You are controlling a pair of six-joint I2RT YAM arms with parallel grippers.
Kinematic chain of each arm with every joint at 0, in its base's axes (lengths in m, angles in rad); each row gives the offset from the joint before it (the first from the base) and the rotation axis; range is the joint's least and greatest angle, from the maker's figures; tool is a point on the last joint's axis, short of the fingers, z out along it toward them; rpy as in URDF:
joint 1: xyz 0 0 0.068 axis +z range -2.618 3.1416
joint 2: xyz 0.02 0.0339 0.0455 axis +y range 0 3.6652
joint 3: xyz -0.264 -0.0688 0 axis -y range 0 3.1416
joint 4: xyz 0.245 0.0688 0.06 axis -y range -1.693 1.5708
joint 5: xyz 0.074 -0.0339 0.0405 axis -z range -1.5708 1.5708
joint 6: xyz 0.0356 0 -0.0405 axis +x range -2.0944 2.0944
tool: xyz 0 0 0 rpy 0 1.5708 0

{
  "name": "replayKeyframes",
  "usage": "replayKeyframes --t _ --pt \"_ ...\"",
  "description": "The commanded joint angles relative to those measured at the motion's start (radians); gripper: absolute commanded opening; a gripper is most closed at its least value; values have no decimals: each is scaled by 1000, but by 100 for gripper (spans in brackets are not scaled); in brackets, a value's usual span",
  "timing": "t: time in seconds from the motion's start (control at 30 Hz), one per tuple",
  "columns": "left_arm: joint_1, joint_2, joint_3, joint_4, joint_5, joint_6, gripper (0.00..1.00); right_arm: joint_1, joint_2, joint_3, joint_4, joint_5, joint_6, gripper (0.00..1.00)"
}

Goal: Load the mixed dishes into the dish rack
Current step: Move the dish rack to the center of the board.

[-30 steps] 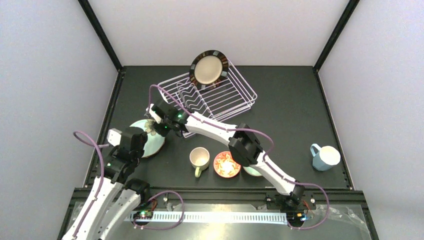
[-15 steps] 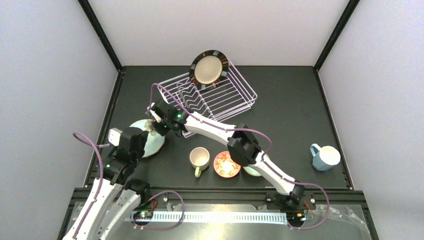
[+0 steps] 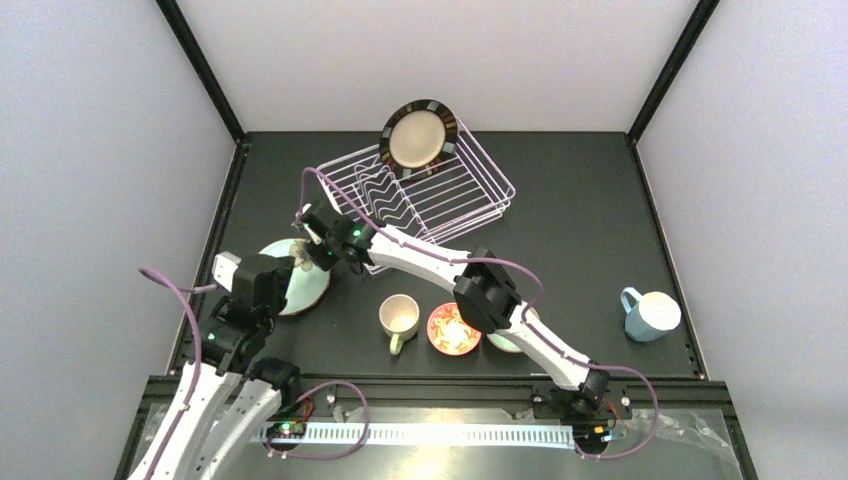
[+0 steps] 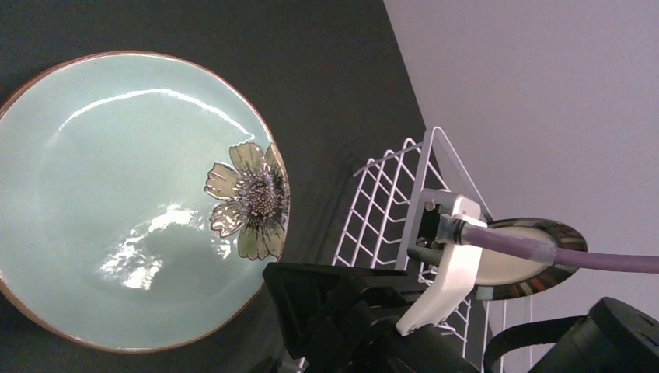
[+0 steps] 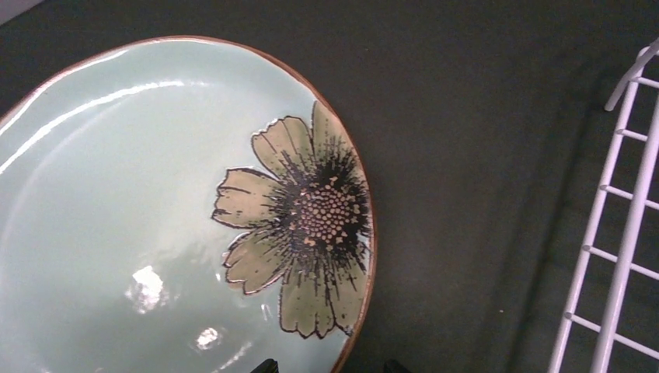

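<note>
Top external view: teal flower plate [image 3: 306,291] lay flat on the dark surface [image 3: 580,220] at the near left, just left of the dish rack [image 3: 440,195]. Left pincer [image 3: 283,272] hung over the plate's left half, covering much of it. Right pincer [image 3: 312,250] reached across from the right and sat over the plate's far right rim, near the rack's near left corner. Both pincers stood apart, neither clamped on anything. Cream plate with dark striped rim [image 3: 418,138] stood on edge at the rack's far side. Cream mug [image 3: 399,318] and red-orange bowl [image 3: 453,329] sat side by side near the front; mint bowl [image 3: 507,343] was mostly hidden under the right arm; blue mug [image 3: 650,315] sat well apart at the far right. Left wrist view: the plate [image 4: 116,202] filled the left of the frame, cut off at the left edge, its flower toward the rack [image 4: 381,210]. The right arm's dark housing [image 4: 342,318] sat just beside the plate's rim and hid the rack's lower part. The left pincer's own fingers did not show here. Right wrist view: the plate [image 5: 155,194] lay directly below, cut off left and bottom. Only two dark fingertips [image 5: 266,365] showed at the bottom edge, set apart with the plate's rim between them; contact could not be told. White rack wire [image 5: 622,256] ran down the right edge.
</note>
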Motion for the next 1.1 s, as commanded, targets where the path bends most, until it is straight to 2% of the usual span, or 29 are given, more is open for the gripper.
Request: replayKeyframes --t 0.0,0.17,0.33,0.4,0.53,0.8,1.07 --pt "6 -14 34 21 4 26 79 -13 32 16 -37 75 -49 78" --pt "6 -9 43 31 0 41 79 -13 -43 9 56 25 -150 78" --pt "6 -1 57 48 -4 52 79 -13 -64 144 49 11 -228 78" --pt "6 5 63 56 -4 56 79 -12 -94 143 57 53 -223 78" --pt "6 23 59 75 8 61 79 -25 -155 125 51 235 -233 81" --pt "5 115 32 152 60 111 79 -173 -280 -72 29 362 -172 82" --pt "7 248 57 195 52 184 81 -382 -383 -279 33 352 -128 83"
